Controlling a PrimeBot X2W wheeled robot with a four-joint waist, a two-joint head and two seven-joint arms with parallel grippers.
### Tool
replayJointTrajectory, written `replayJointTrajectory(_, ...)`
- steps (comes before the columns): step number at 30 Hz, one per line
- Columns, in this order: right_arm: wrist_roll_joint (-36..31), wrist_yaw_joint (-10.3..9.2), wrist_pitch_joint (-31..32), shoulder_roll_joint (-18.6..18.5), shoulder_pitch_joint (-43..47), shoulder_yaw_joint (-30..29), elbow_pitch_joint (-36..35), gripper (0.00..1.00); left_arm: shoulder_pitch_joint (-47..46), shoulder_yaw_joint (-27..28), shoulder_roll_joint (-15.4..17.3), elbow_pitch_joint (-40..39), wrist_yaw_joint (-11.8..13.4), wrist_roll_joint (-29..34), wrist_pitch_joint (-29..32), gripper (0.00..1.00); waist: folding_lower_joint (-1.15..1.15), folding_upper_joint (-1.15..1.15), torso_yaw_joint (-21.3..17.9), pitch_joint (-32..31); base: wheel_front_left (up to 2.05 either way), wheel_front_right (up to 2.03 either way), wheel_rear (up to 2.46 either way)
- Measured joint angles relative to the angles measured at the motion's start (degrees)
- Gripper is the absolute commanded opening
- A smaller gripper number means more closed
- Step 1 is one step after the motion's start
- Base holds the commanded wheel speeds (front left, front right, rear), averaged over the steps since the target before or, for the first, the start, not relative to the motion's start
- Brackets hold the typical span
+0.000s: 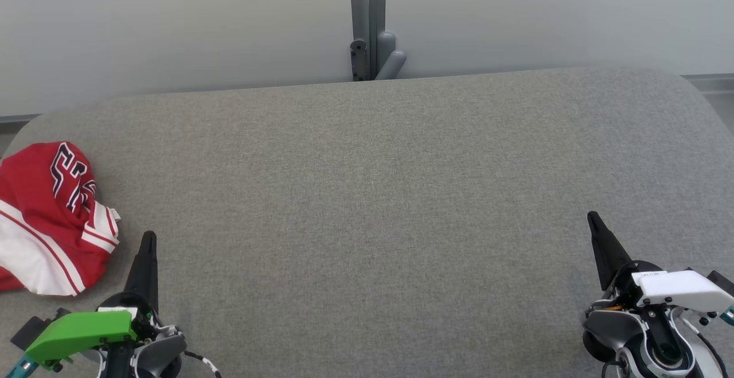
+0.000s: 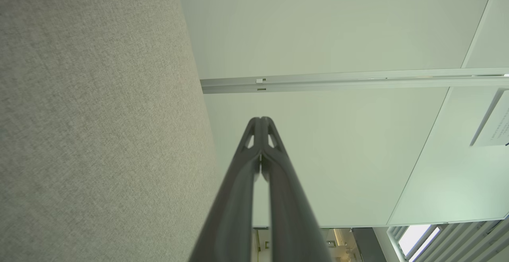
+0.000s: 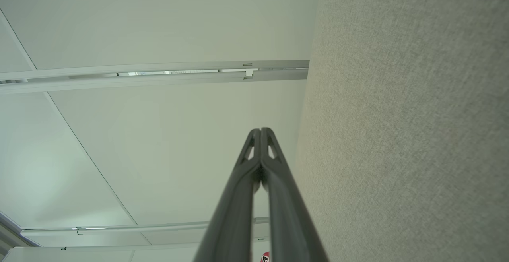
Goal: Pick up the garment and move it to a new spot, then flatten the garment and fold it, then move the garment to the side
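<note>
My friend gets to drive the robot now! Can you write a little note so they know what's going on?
Pincers: the left pincer is shut and empty, just right of the jersey and not touching it. The right pincer is shut and empty, at the near right of the table.
Things: the red and white jersey lies bunched up at the left edge of the grey fabric tabletop.
Done: nothing that shows; the jersey looks crumpled, not folded.
Left: pick it up, carry it to a new spot, flatten it, fold it, then move it to the side.
</note>
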Motion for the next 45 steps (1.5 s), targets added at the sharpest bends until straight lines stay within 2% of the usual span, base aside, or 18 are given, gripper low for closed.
replayJointTrajectory(45,0.0,0.00,0.0,0.0,0.0,0.0,0.0,0.00,0.0,0.0,0.0,0.0,0.0,0.0,0.0,0.00,0.00,0.00,0.0,0.0,0.00,0.00,0.00)
